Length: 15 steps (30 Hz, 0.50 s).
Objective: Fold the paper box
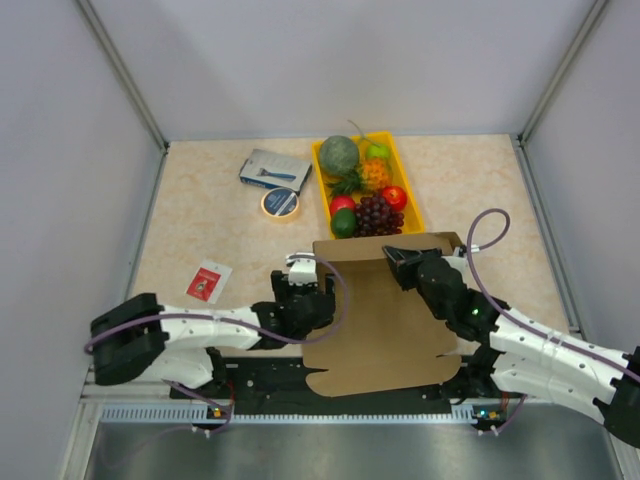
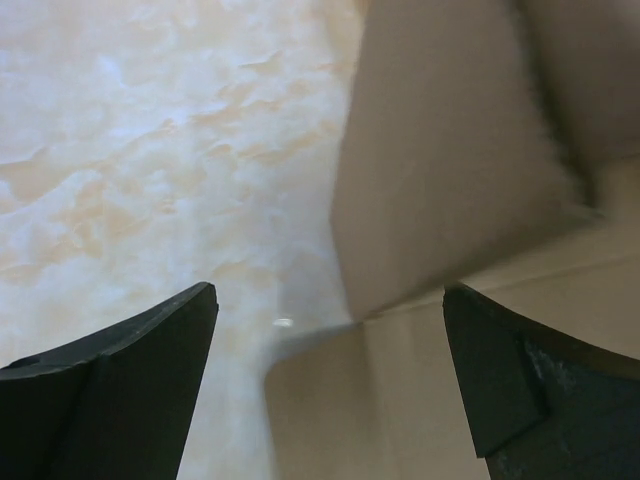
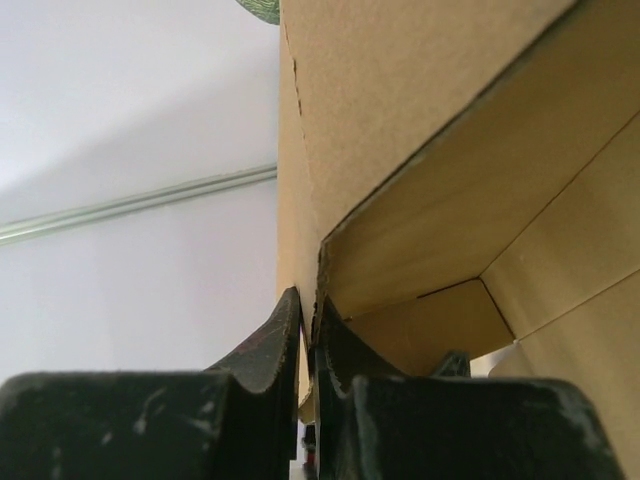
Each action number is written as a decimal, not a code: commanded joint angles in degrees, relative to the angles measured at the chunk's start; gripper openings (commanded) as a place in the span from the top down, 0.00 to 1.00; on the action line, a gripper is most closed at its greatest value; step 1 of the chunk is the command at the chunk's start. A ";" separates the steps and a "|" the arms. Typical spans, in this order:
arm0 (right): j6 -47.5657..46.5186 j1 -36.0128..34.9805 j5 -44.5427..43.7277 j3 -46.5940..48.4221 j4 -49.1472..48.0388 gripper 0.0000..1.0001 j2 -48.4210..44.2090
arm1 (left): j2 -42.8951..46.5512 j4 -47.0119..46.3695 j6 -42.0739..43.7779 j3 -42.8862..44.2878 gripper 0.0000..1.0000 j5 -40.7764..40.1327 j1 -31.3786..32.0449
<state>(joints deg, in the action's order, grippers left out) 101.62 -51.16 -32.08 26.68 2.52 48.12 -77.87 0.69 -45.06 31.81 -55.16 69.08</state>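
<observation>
Beige marbled tabletop (image 1: 200,225) carries a brown cardboard paper box (image 1: 385,335) up front, yellow plastic fruit tray (image 1: 411,200) behind; blue-grey packet (image 1: 274,169), tape roll (image 1: 281,204), small red packet (image 1: 209,281) left.

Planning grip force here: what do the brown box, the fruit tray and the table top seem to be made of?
Paper box: brown cardboard, matte, with a fibrous cut edge in the right wrist view. Fruit tray: probably plastic, uniform bright yellow, thin smooth rim. Table top: marble-patterned beige, likely laminate, not certain; slightly glossy, with a small glint in the left wrist view.
</observation>
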 commanded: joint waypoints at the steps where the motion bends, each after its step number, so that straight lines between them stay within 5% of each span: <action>1: -4.06 -0.96 1.84 -1.72 10.83 0.96 2.07 | 10.78 -12.46 10.51 -4.21 0.01 17.51 0.18; 5: -4.85 -0.96 0.96 -2.42 10.92 0.95 1.54 | 22.11 -10.81 11.40 -6.32 0.02 30.78 0.18; 11: -6.26 -0.96 1.40 -2.68 10.66 0.91 1.45 | 31.53 4.48 7.10 0.43 0.01 40.73 -3.59; 15: -7.23 -0.88 1.14 -2.95 10.75 0.88 0.84 | 34.18 11.34 2.01 6.59 0.01 47.24 -15.77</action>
<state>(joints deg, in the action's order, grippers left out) 99.04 -51.22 -32.32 26.63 2.63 48.18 -46.78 5.50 -38.89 31.88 -16.91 62.37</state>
